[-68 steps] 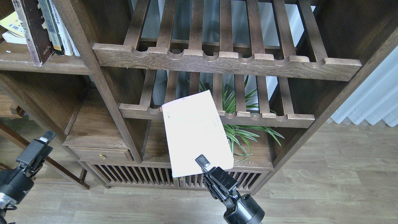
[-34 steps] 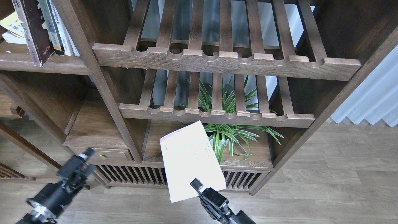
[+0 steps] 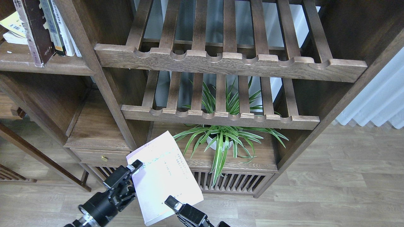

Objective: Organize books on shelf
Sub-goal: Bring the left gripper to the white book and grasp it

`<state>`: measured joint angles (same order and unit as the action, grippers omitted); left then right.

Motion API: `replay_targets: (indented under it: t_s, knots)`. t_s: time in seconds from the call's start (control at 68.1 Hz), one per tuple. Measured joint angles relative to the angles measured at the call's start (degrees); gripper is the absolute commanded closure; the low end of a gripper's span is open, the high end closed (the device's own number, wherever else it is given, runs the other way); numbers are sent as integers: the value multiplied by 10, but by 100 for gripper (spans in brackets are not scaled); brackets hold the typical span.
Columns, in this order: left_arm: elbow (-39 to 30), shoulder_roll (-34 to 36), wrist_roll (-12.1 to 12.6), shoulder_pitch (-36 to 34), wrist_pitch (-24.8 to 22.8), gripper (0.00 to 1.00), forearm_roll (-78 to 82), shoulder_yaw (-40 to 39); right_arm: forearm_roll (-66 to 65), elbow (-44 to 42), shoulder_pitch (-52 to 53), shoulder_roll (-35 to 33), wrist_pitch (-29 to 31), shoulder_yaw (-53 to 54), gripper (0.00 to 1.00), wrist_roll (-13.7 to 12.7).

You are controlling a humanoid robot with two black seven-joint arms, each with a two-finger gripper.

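The right claw [image 3: 173,201] has lowered the thin white-lavender book [image 3: 164,179], still gripped, and the left claw [image 3: 134,167] now meets its nine-o'clock edge, grip unclear, likely a handover toward the shelf [image 3: 44,67].

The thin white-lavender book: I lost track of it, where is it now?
In the head view, the thin white-lavender book sits low and centre-left, between the left gripper and right gripper, in front of the spider plant.
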<state>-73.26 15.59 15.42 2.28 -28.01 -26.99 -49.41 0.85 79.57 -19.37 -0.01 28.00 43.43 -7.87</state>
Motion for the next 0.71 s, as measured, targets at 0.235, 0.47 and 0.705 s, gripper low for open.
replay_targets:
  t_s: [0.235, 0.47, 0.705]
  knots:
    - [-1, -20, 0, 0, 0, 20, 0, 5, -2, 0, -4, 0, 0, 0, 92, 0]
    - [-4, -31, -1, 2, 0, 59, 1, 19, -2, 0, -6, 0, 0, 0, 92, 0]
    - [-8, -47, -10, -2, 0, 90, 0, 24, -2, 0, -9, 0, 0, 0, 89, -1]
